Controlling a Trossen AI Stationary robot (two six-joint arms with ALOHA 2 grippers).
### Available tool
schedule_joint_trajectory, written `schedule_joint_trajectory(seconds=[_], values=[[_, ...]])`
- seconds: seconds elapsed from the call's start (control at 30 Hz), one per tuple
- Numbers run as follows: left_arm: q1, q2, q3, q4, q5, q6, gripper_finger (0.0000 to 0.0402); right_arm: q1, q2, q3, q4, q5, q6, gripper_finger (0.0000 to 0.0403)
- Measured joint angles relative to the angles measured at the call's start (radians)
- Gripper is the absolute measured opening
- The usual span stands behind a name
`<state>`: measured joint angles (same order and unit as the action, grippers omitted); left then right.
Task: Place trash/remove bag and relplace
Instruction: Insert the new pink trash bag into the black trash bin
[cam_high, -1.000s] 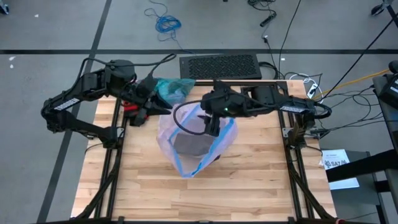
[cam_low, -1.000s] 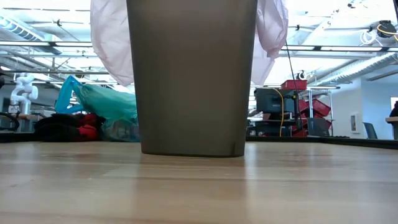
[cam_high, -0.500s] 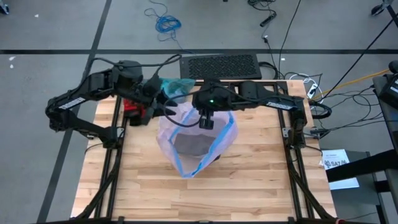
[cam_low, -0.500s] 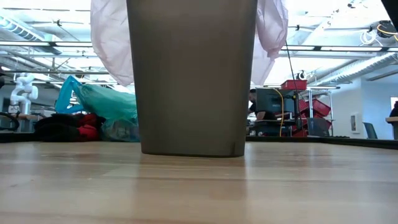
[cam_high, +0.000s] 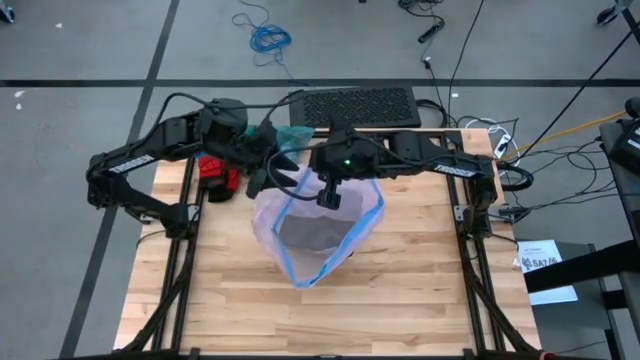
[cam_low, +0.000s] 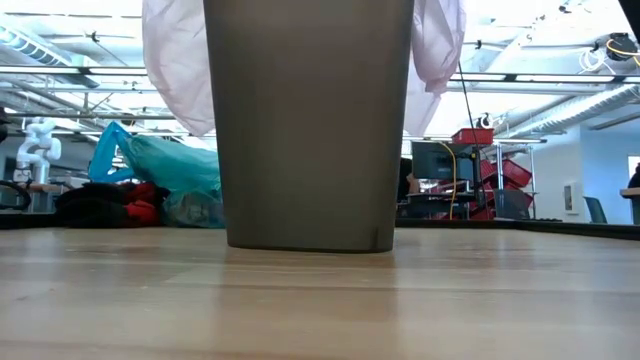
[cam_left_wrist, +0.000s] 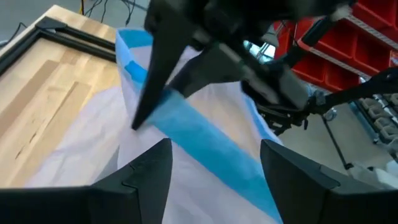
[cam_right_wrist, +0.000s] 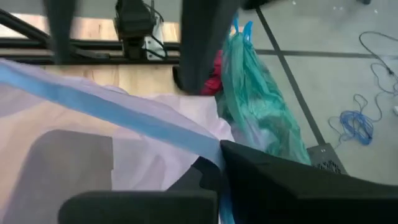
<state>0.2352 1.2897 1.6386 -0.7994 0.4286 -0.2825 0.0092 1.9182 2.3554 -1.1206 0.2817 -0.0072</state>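
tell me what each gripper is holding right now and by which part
The right gripper is shut on the blue-edged rim of the pale pink bag, at the bin's far side. The left gripper is open beside that rim, holding nothing.

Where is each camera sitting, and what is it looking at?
High view: above the table, looking straight down; both dark arms meet over the pale pink translucent bag with blue edge.
Low view: at tabletop height, facing the tall grey plastic bin; no arm shows.
Left wrist view: on the left arm, looking past the open left end effector at the pink bag's blue edge.
Right wrist view: on the right arm, behind the shut right end effector.
Shared: low and right wrist views both show the crinkly teal-green plastic bag.
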Motion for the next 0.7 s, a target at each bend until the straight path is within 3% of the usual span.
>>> schedule_joint_trajectory(seconds=[0.5,0.7], values=[[0.0,0.07,0.0,-0.016,-0.052,-0.008,0.0252,0.006,0.0,0.0,0.063,0.0,0.025,0.0],[0.002,0.1,0.0,-0.015,-0.084,-0.053,0.0197,0.016,-0.01,0.0,0.095,-0.001,0.033,0.0]])
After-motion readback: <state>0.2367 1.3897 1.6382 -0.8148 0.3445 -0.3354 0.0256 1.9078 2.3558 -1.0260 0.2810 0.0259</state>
